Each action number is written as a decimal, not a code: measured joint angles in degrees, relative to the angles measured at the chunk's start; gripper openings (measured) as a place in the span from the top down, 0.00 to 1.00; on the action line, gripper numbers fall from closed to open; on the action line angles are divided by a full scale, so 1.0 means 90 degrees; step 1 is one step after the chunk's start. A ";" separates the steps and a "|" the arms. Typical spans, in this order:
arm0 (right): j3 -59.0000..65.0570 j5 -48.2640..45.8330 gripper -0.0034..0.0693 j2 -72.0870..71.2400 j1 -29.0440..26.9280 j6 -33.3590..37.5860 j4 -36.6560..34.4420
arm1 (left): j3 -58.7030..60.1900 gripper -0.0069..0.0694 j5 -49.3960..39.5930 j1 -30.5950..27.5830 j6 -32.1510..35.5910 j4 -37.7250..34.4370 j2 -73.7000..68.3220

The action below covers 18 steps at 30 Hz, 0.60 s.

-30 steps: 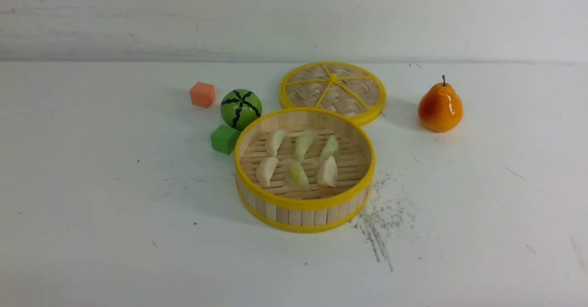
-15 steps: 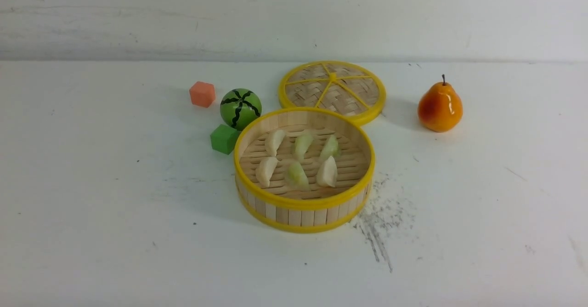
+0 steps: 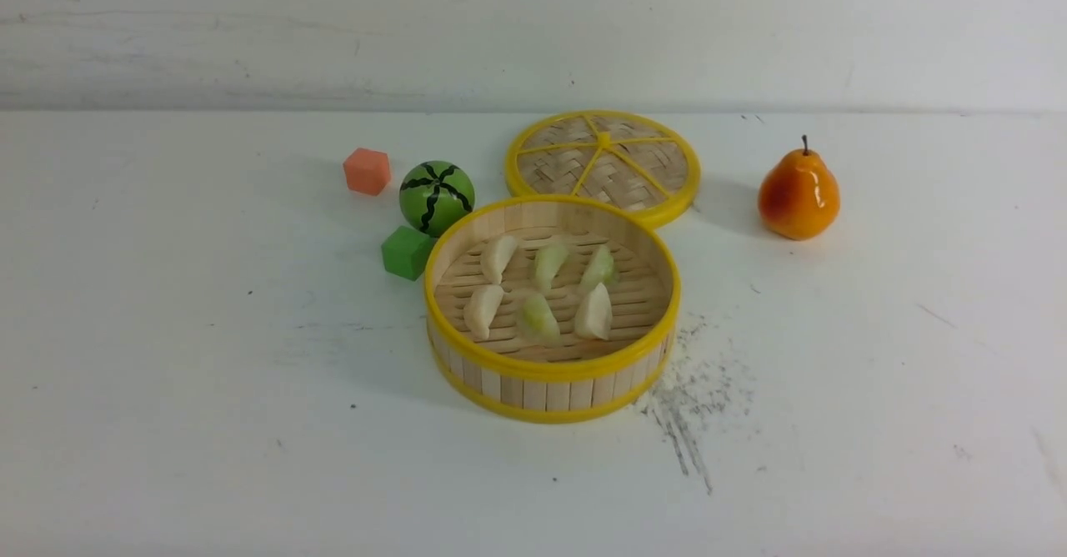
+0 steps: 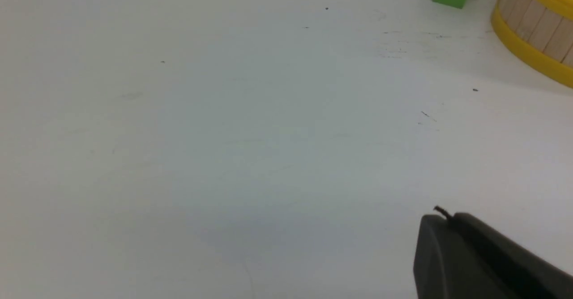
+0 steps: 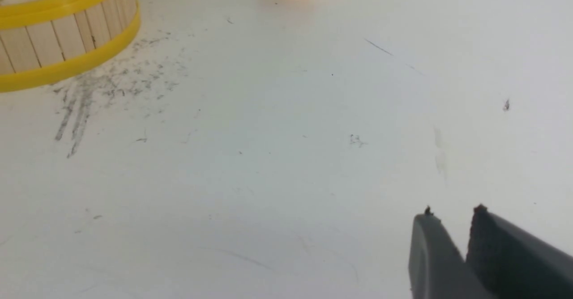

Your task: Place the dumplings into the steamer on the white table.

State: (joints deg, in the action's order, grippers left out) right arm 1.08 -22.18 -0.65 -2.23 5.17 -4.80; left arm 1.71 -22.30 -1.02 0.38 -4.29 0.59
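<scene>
Nothing displaced on the worktop (image 3: 167,357) across the earlier front views: all items unchanged, frame for frame. Six dumplings (image 3: 542,290) lying in two rows on the slatted floor of the steamer (image 3: 550,386), centre of the front view; none outside it. Woven lid (image 3: 602,163) flat behind the steamer, touching its far rim. Striped green ball (image 3: 436,197) and green cube (image 3: 407,252) just beside the steamer at centre left, orange cube (image 3: 367,171) further up and left, pear (image 3: 798,194) well apart at right. No arm within the front view. Left tool (image 4: 445,220) seen at lower right of its wrist view, jaws pressed together, gripping nothing, above bare worktop. Right tool (image 5: 454,220) at lower right of its wrist view, jaws slightly parted by a narrow gap, nothing between them. Judged: loading complete, both tools withdrawn clear of the steamer, no further dumpling left to fetch.
</scene>
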 joint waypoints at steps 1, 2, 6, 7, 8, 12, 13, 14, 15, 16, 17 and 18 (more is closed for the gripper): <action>0.0000 0.0000 0.77 0.0000 0.0000 0.0000 0.0000 | 0.0000 0.93 0.0000 0.0000 0.0005 0.0000 0.0000; 0.0000 0.0000 0.77 0.0000 0.0000 0.0000 0.0000 | 0.0000 0.93 0.0000 0.0000 0.0005 -0.0002 0.0000; 0.0000 0.0000 0.76 0.0000 0.0000 0.0000 0.0000 | 0.0000 0.93 0.0000 0.0000 0.0005 -0.0030 0.0000; 0.0000 0.0000 0.76 0.0000 0.0000 0.0000 0.0000 | 0.0000 0.93 0.0000 0.0000 0.0005 -0.0030 0.0000; 0.0000 0.0000 0.75 0.0000 0.0000 0.0000 0.0000 | 0.0000 0.93 0.0000 0.0000 0.0005 -0.0030 0.0000; 0.0000 0.0000 0.75 0.0000 0.0000 0.0000 0.0000 | 0.0000 0.93 0.0000 0.0000 0.0005 -0.0030 0.0000; 0.0000 0.0000 0.74 0.0000 0.0000 0.0000 0.0000 | 0.0000 0.93 0.0000 0.0000 0.0005 -0.0030 0.0000; 0.0000 0.0000 0.74 0.0000 0.0000 0.0000 0.0000 | 0.0000 0.93 0.0000 0.0000 0.0005 -0.0030 0.0000; 0.0000 0.0000 0.74 0.0000 0.0000 0.0000 0.0000 | 0.0000 0.93 0.0000 0.0000 0.0005 -0.0030 0.0000; 0.0000 0.0000 0.74 0.0000 0.0000 0.0000 0.0000 | 0.0000 0.93 0.0000 0.0000 0.0005 -0.0030 0.0000; 0.0000 0.0000 0.74 0.0000 0.0000 0.0000 0.0000 | 0.0000 0.93 0.0000 0.0000 0.0005 -0.0030 0.0000; 0.0000 0.0000 0.74 0.0000 0.0000 0.0000 0.0000 | 0.0000 0.93 0.0000 0.0000 0.0005 -0.0030 0.0000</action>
State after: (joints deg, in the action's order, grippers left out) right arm 1.08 -22.18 -0.65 -2.23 5.17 -4.80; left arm 1.71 -22.30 -1.02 0.42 -4.55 0.59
